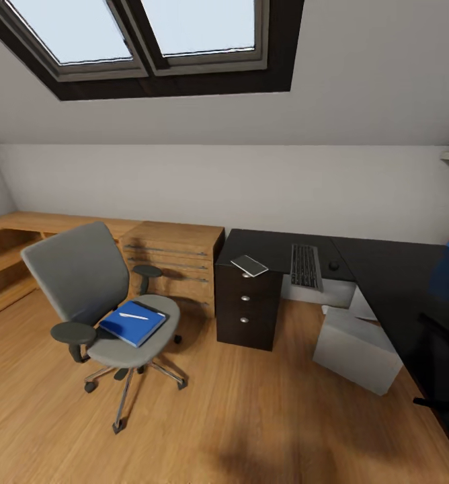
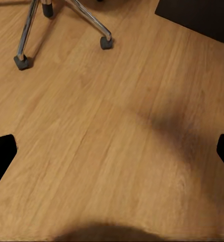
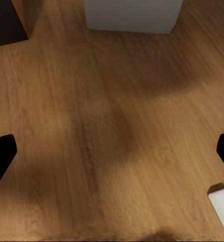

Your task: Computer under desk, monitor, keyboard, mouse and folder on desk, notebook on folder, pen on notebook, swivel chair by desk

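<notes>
Blue folder with the pen on it lies on the swivel chair, lower left. Keyboard and mouse rest on the black counter. Both sets of fingers are spread apart, holding nothing.

Grey swivel chair carries a bright blue folder and white pen; the desk is black, the computer pale grey-white, the floor honey-coloured wood.

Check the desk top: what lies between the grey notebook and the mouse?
In the head view, the keyboard lies on the desk between the notebook, at the corner above the drawers, and the mouse. The rest of that stretch is bare black top.
</notes>
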Tool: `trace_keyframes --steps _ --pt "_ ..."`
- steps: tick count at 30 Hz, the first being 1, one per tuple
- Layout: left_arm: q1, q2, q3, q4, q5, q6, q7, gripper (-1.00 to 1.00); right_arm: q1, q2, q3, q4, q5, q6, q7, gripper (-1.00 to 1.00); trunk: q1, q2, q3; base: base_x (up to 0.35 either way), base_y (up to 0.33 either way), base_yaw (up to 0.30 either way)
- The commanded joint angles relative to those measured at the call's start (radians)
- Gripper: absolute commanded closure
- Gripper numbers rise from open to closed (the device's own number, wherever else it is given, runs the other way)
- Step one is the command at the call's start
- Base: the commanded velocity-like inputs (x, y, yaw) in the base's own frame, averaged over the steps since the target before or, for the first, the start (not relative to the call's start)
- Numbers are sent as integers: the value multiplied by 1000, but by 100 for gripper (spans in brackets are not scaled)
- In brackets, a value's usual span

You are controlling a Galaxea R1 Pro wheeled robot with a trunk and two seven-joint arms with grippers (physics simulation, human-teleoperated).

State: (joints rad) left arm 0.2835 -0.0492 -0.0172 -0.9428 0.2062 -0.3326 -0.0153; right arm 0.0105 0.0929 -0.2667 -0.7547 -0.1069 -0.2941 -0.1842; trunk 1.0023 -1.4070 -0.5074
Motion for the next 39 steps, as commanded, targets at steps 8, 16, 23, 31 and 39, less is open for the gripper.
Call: trace_keyframes --steps 8,16,23,31,39 --pt "0 1 -1 -1 11 -2 -2 -100 0 2 0 2 -11 -20 2 -100 -1 0 -1 -337 0 0" --pt "0 1 -1 -1 12 -2 -2 -100 0 1 0 6 -11 -38 2 -100 -1 0 -1 -337 0 0" --pt "0 2 -1 -1 12 -2 -1 -100 0 1 0 19 -11 -40 3 -100 -1 0 -1 -333 -35 0" --pt "0 2 -1 -1 12 -1 0 -100 0 2 1 20 -10 -40 3 -100 -1 0 -1 -296 -181 0" --pt "0 3 -1 -1 13 -1 1 -100 0 1 2 20 -10 -40 3 -100 -1 0 0 -326 -47 -144"
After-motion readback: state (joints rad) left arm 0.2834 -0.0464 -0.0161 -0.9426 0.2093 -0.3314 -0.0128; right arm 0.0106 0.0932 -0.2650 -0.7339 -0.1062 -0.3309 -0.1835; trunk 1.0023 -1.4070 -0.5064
